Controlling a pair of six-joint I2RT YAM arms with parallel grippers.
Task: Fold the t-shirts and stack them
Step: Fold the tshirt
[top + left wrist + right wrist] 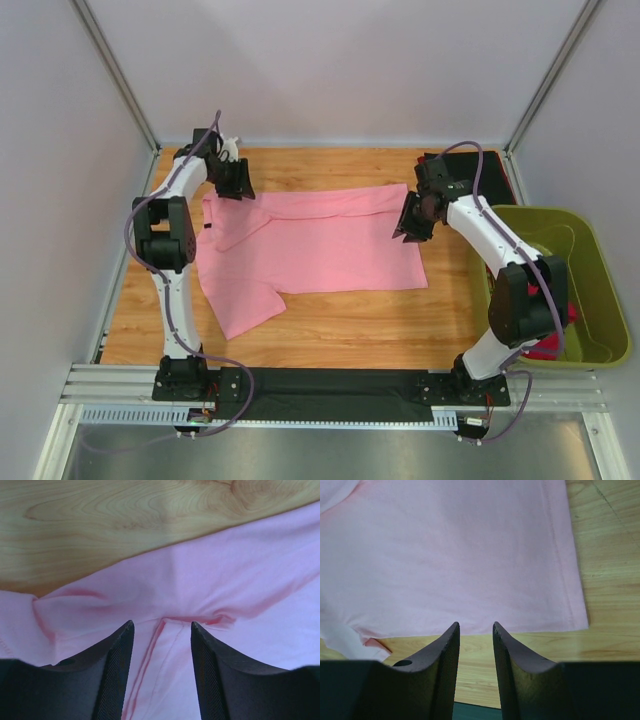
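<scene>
A light pink t-shirt (pixel 320 245) lies spread on the wooden table, its far part folded over and one sleeve (pixel 240 300) pointing toward the near left. My left gripper (pixel 238 188) hovers at the shirt's far left corner. In the left wrist view it (pixel 161 625) is open over wrinkled pink cloth (pixel 225 580) and a seam, holding nothing. My right gripper (pixel 407 230) sits at the shirt's right edge. In the right wrist view it (pixel 475 626) is open, with bare wood between the fingers and the pink hem (pixel 470 570) just ahead.
An olive-green tub (pixel 600 250) stands at the right edge, with a bit of red cloth (pixel 548 348) showing in its near corner behind the right arm. Something dark and flat (pixel 492 160) lies at the back right corner. White walls enclose the table.
</scene>
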